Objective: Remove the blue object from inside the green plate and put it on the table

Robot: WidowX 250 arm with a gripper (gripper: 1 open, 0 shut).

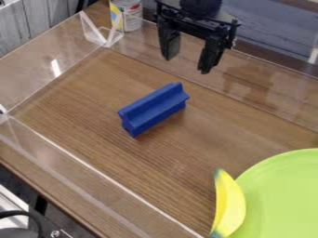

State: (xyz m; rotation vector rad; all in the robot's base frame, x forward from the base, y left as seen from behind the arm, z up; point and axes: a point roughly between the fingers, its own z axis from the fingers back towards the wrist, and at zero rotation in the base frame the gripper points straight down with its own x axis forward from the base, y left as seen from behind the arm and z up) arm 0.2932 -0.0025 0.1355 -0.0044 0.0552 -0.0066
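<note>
The blue object (pixel 154 109), a ridged blue block, lies flat on the brown wood-grain table (pixel 87 112) near its middle. It sits well apart from the lime-green plate (pixel 284 191), which fills the bottom right corner and runs out of frame. My gripper (pixel 187 54) hangs at the top centre, above and behind the blue block, pointing down. Its black fingers (pixel 207 58) stand apart with nothing between them.
A yellow banana-shaped thing (pixel 228 206) rests on the left rim of the plate. Low clear acrylic walls (pixel 56 149) edge the table on the left and front. A clear stand and a yellow-labelled item (pixel 115 16) sit beyond the back wall.
</note>
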